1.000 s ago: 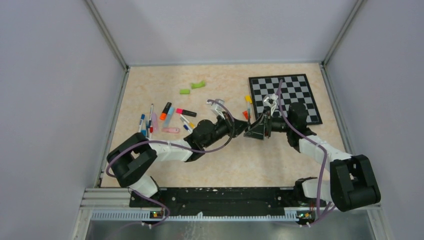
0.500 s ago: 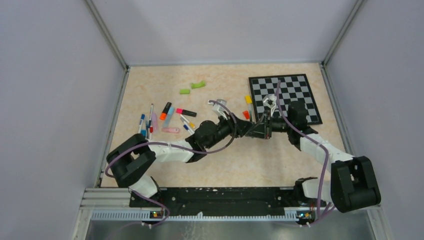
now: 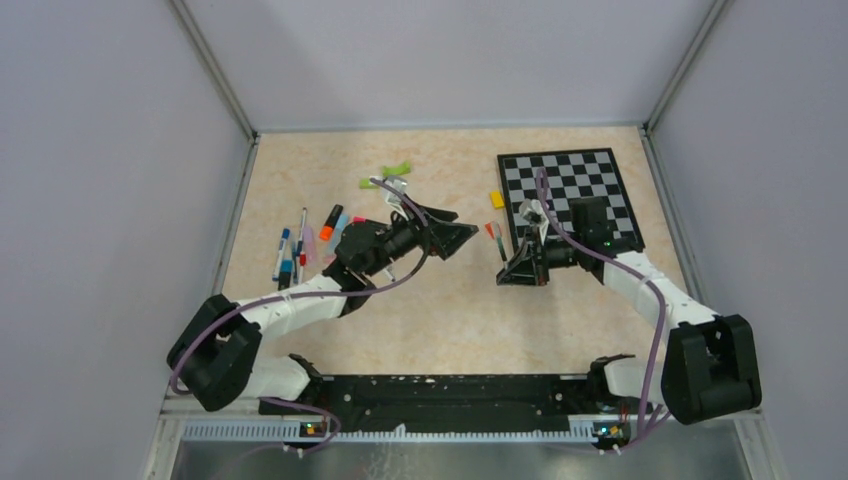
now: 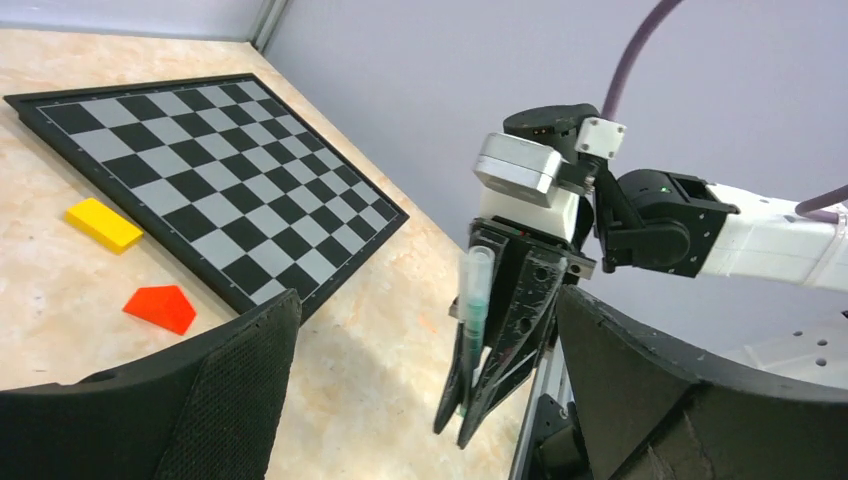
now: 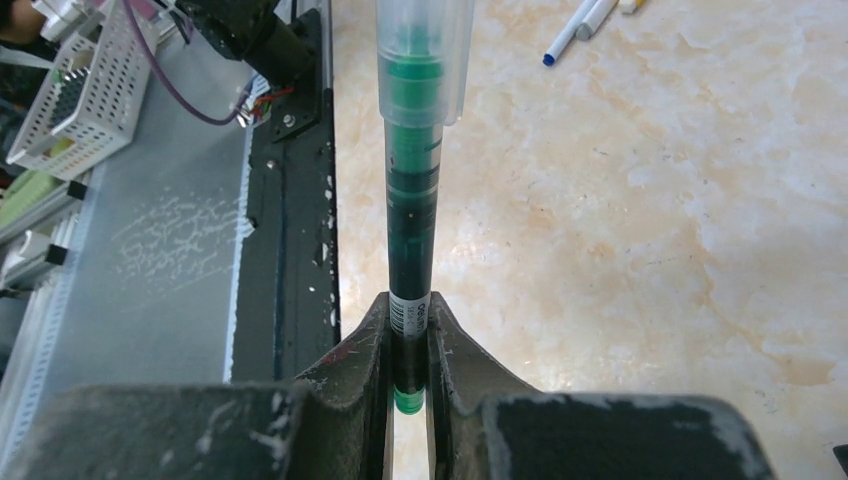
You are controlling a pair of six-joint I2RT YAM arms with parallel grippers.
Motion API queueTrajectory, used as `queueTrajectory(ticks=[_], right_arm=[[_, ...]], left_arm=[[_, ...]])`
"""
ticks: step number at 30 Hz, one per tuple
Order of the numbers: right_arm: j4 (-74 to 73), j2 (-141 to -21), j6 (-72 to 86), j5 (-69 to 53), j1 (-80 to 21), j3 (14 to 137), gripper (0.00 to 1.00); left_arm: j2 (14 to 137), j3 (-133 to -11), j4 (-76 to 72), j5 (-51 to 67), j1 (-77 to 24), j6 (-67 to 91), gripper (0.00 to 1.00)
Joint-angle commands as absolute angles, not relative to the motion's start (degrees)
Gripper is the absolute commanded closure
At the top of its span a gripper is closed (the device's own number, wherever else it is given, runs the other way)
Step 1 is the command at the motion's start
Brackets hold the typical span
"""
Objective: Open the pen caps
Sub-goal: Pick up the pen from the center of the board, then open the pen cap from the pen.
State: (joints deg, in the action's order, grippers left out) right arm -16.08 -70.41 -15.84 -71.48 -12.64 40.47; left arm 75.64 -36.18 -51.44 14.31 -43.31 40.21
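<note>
Our right gripper (image 5: 408, 335) was clenched on the green pen (image 5: 412, 210), its clear cap (image 5: 424, 50) on, at 3 o'clock from our left gripper (image 3: 452, 234), which gaped empty, with other pens (image 3: 298, 245) at its 9 o'clock.

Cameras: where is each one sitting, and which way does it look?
Top external: above and behind the arms, looking down at the table; shows both arms, left gripper and right gripper.
Left wrist: on the left wrist, facing the right gripper and chessboard; own open fingers frame the bottom.
Right wrist: on the right wrist, looking along the green pen over table and black rail; own fingers clamp the pen.
Shared: both wrist views show the green pen.
</note>
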Motion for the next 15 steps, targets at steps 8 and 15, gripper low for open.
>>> queueTrajectory(ticks=[8,15], right_arm=[[-39.0,-73.6,-43.3,-67.5,-12.7,47.8,1.00],[-43.0,-75.0,-47.8,-64.7,-12.6,48.0,1.00]], left_arm=[[73.6,-34.0,-51.4,30.2,-38.7,33.3,0.01],[76.7,-27.1,-65.5,29.5,-37.9,37.7,0.01]])
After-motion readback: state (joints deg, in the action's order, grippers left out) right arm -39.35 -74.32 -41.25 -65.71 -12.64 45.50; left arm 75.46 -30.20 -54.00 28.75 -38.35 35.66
